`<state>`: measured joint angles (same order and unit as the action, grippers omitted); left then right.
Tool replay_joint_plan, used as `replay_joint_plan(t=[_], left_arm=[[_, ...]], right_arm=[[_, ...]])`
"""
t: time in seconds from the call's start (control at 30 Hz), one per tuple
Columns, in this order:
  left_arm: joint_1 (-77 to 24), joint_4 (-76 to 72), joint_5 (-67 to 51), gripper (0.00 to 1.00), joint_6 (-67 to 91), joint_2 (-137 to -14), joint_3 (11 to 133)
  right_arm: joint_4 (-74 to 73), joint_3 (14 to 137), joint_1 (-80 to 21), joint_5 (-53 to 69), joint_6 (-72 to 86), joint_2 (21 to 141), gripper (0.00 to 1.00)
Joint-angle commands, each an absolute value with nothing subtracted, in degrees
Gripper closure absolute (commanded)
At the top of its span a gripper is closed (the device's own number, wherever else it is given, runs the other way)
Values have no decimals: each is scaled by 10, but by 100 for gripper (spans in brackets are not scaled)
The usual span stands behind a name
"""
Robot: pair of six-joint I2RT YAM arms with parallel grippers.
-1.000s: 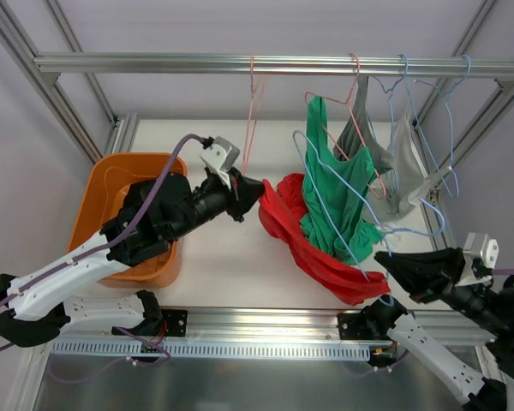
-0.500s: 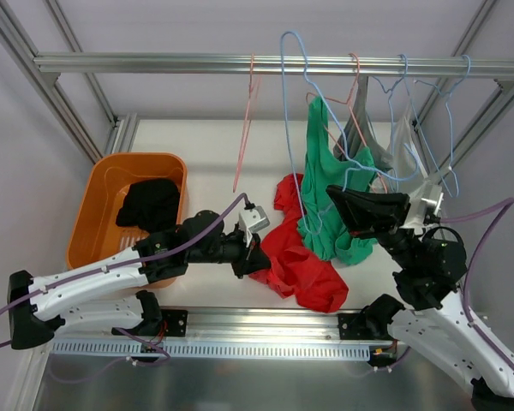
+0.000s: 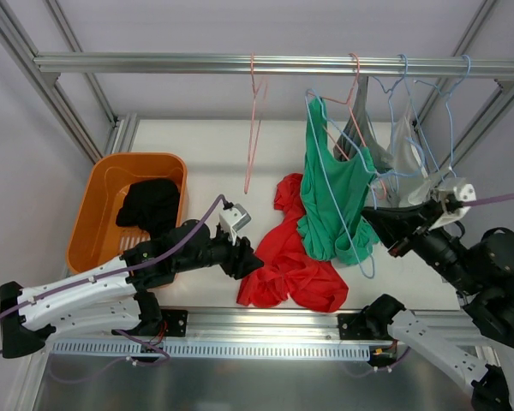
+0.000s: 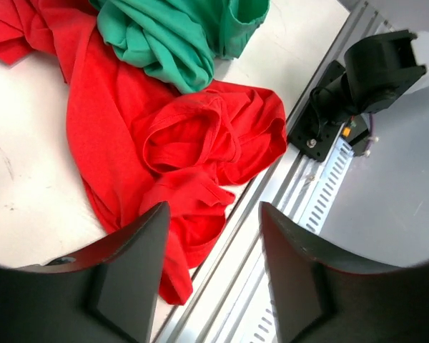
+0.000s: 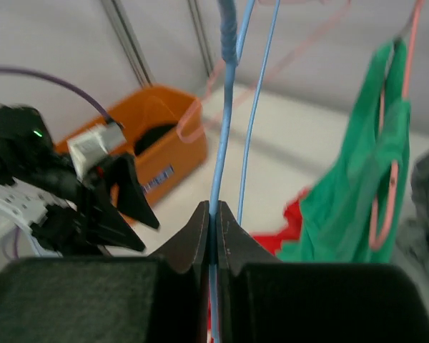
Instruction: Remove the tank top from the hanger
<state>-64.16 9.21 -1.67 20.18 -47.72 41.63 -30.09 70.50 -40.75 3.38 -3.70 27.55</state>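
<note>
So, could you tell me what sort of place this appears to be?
Probably a robotics lab test cell rather than a home. An aluminium-profile frame carries a rail with a green tank top hanging from it, an orange bin sits on the white table, and a slotted mounting rail runs along the table's near edge.

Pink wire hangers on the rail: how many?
2. One bare pink wire hanger hangs left of centre on the metal rail; the other, further right, carries the green tank top. Grey clothes might hide more.

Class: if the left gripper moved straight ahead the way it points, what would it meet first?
Most likely the red tank top lying on the table; the left gripper points right at it.
</note>
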Motion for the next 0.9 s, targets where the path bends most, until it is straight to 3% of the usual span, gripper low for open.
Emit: replay_joint_plan(t=[0.0, 0.07, 0.1, 0.17, 0.2, 0.43, 0.87], left_arm=[[-646, 98, -21, 46, 203, -468, 427], [-646, 105, -20, 25, 207, -455, 427], [-646, 112, -21, 22, 207, -449, 425], [-646, 118, -19, 3, 207, -432, 420], [-646, 123, -7, 1, 207, -425, 418], [-646, 214, 119, 1, 230, -419, 437], [-646, 252, 132, 1, 243, -420, 435]], right_arm=[[-484, 723, -410, -26, -27, 332, 100], [-490, 745, -410, -39, -26, 365, 100], [-490, 754, -410, -45, -25, 379, 100], [-491, 796, -410, -62, -27, 429, 100], [-491, 815, -410, -66, -27, 450, 100], [-490, 988, -410, -101, -49, 635, 100], [-490, 1228, -410, -132, -71, 866, 100]])
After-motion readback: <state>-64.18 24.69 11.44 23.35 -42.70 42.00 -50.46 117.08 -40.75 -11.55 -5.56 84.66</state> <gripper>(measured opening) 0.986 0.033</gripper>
